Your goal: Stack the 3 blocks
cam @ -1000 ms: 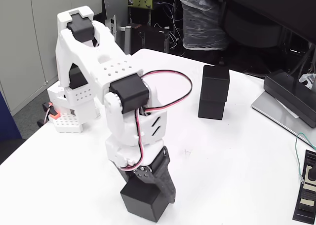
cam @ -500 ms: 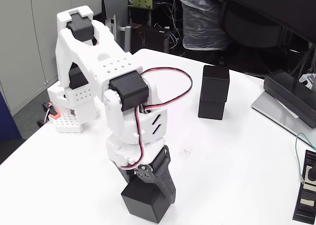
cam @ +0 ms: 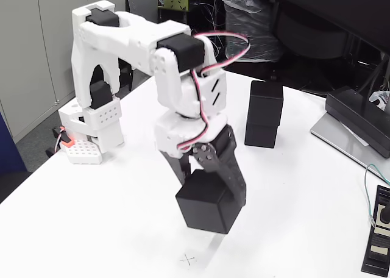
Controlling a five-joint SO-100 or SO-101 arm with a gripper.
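I see my tool point(cam: 210, 189) clamped on one black cube point(cam: 207, 202), held clear above the worktop point(cam: 292, 186); two stacked cubes point(cam: 264, 114) stand well apart.

I see three matte black cubes point(cam: 208, 202), a white arm point(cam: 131, 40) with red-and-black wires point(cam: 210, 46), on a white table point(cam: 292, 186).

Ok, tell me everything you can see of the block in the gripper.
The held block is a plain matte black cube with slightly rounded edges. The gripper clamps it from above, dark fingers down its sides. It hangs slightly tilted, clear of the white table, in front of the two-block stack.
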